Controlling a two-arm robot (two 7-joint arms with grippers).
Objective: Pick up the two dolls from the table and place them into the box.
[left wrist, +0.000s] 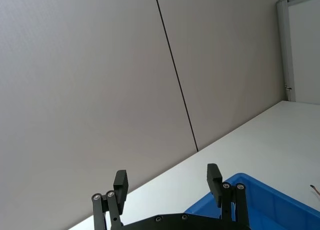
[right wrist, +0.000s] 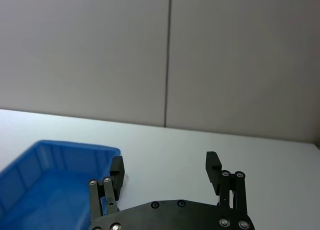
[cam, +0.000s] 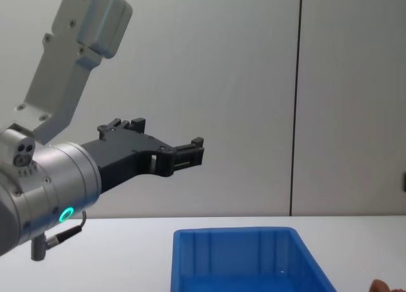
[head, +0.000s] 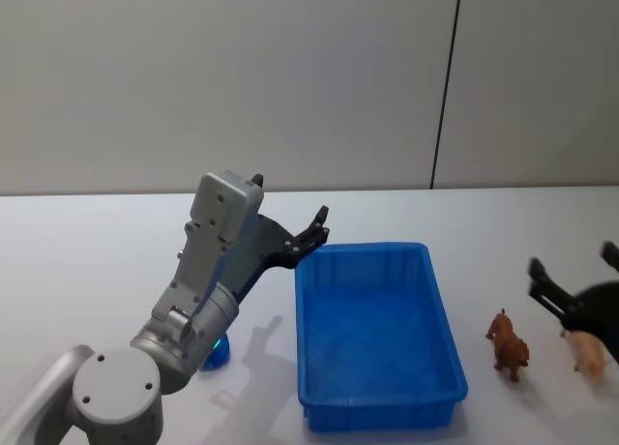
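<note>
Two grippers are up over the table, and both hold nothing. We see the left gripper raised high near the far left corner of the box, its jaws spread wide apart. The right gripper is held level well above the table to the right of the box, jaws likewise apart. Its dark body covers part of a pale toy without touching it. The brown doll stands on the table between the box and that toy, near the box and outside it.
</note>
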